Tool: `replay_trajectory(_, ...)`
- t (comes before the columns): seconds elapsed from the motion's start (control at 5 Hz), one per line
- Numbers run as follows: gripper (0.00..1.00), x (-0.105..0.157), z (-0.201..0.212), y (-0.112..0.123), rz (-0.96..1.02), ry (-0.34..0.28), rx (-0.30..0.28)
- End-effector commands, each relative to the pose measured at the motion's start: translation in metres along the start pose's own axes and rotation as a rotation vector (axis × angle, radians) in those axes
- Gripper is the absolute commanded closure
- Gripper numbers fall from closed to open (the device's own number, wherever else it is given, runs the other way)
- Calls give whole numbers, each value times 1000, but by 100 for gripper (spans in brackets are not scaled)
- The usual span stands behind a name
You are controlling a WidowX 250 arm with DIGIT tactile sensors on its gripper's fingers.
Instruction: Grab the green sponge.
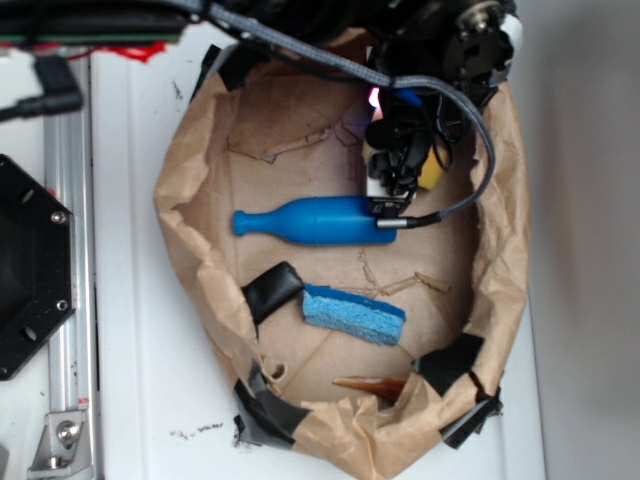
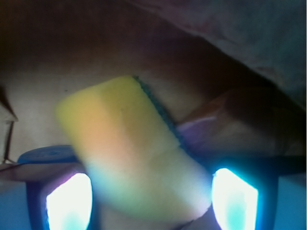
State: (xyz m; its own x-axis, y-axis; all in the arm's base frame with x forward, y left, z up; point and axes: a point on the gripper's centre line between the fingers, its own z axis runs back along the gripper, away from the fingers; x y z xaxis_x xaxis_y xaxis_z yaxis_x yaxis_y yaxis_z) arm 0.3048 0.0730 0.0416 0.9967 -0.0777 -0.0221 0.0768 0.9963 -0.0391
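The gripper (image 1: 405, 172) sits at about 1 o'clock inside the crumpled brown paper basin (image 1: 195, 255), and the wrist view shows the green sponge (image 2: 129, 153) between its two glowing fingers (image 2: 69, 201), yellow foam facing the camera with the thin dark green layer along its 2 o'clock edge; the fingers bracket it closely, but whether they actually press it I cannot tell. In the exterior view only a yellow patch of the sponge shows beside the gripper, with the blue bottle (image 1: 315, 221) lying just below it toward 7 o'clock and the blue sponge (image 1: 354, 315) further down near 6 o'clock.
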Motion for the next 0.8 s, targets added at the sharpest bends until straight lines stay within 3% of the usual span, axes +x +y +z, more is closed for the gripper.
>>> replay_trajectory(0.0, 100, -3, 5, -12, -21, -68, 53)
replay_trajectory(0.2, 100, -7, 26, -17, -6, -81, 34)
replay_trajectory(0.6, 100, -20, 101, -42, -45, -132, -88)
